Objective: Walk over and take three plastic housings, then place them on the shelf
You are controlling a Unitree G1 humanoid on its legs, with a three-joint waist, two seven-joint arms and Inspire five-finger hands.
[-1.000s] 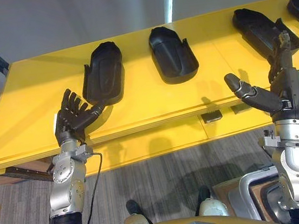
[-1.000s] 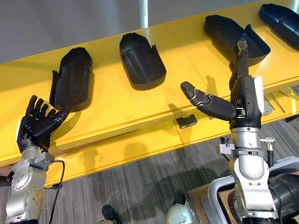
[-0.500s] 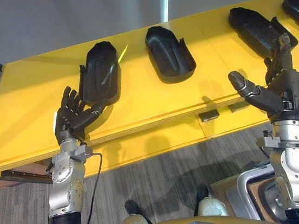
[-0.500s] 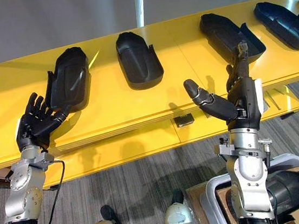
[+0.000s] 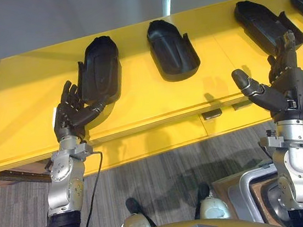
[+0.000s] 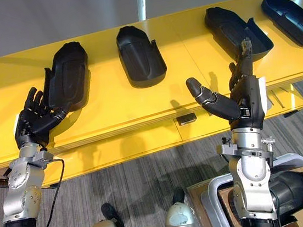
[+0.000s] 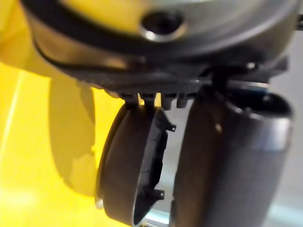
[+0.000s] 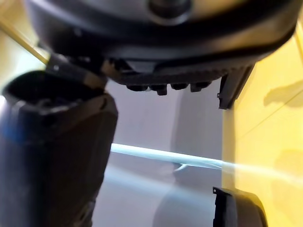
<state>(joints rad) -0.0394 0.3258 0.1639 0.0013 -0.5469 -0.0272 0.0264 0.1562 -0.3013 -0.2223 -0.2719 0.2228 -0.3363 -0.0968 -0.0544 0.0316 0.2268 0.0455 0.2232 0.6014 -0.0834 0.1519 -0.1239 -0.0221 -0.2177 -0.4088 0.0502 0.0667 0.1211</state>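
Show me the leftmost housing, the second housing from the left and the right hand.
leftmost housing (image 5: pixel 102 69): left eye view, hollow.
second housing (image 5: pixel 172 50): left eye view, hollow.
right hand (image 5: pixel 284 91): left eye view, palm.

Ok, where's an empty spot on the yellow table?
Bare table shows between the left housing and middle housing, also between the middle housing and third housing, and along the front edge between the left hand and right hand. Crowded around the left hand.

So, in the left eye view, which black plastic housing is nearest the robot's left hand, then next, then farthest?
1. Leftmost black plastic housing, just beside the left hand.
2. Second black plastic housing, mid yellow table.
3. Third black plastic housing, beyond the right hand.
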